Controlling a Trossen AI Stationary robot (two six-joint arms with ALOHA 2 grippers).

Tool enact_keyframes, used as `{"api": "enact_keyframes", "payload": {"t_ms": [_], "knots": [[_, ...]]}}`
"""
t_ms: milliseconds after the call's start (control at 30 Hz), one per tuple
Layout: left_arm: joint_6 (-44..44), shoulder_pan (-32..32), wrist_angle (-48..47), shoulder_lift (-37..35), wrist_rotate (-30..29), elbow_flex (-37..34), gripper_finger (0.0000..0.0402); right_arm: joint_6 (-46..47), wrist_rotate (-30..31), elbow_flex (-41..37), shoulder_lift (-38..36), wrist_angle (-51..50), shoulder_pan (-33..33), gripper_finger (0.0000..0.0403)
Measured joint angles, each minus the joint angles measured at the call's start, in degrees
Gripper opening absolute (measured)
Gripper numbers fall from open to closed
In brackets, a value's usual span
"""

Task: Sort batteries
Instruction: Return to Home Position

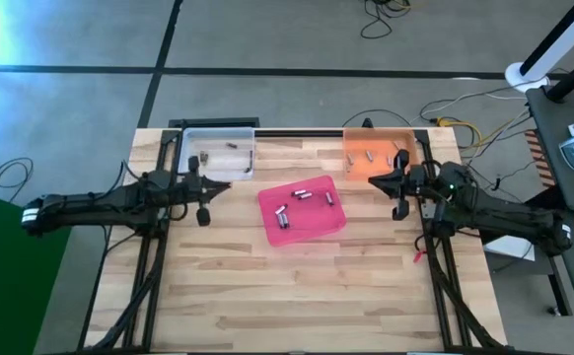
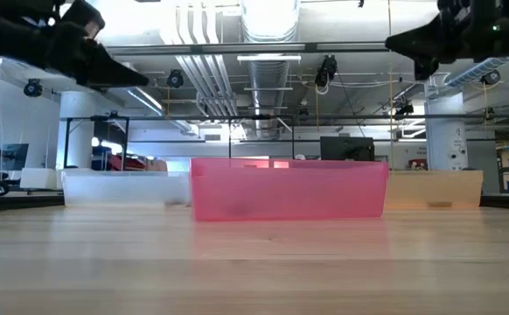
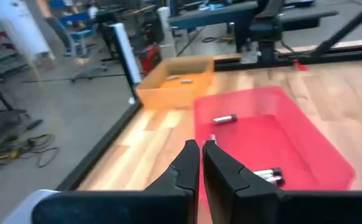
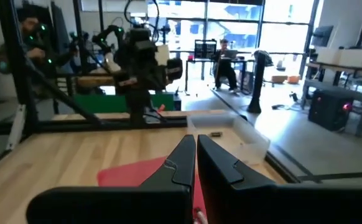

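Wooden table (image 1: 267,286) carries three trays; I see batteries (image 1: 304,195) lying in the pink tray (image 1: 312,227), a few more in the clear tray (image 1: 218,132) and orange tray (image 1: 351,143); left claw (image 1: 224,184) and right claw (image 1: 374,178) hover clenched and empty either side of the pink one.

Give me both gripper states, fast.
Left gripper: shut, holding nothing, raised near the clear tray.
Right gripper: shut, holding nothing, raised near the orange tray.
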Motion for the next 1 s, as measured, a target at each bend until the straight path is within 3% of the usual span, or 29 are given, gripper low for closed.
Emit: {"api": "enact_keyframes", "payload": {"t_ms": [67, 167, 300, 500, 833, 1000], "knots": [[-0.5, 0.0, 1.1, -0.3, 3.3, -1.5, 0.0002, 2.2, 0.6, -1.4, -1.6, 0.8, 0.1, 0.0009], [-2.3, -0.1, 5.4, -0.7, 14.2, -5.2, 0.0002, 5.3, 3.4, -3.1, -2.6, 0.8, 2.1, 0.0009], [-4.1, -0.1, 12.5, -1.2, 22.4, -10.5, 0.0002, 4.0, 11.3, -4.5, -2.0, 0.9, 8.3, 0.0009], [-4.5, 0.0, 25.9, -2.2, 22.1, -16.9, 0.0002, -0.7, 18.7, -4.5, -1.2, 0.7, 18.0, 0.0009], [-6.2, -0.4, 19.3, -3.6, 22.1, -13.9, 0.0002, -3.0, 27.3, -7.5, -3.2, 0.8, 25.5, 0.0009], [-7.8, -4.5, 2.7, -6.0, 22.1, -8.7, 0.0001, -3.0, 28.7, -7.9, -2.7, 0.7, 28.7, 0.0009]]}}
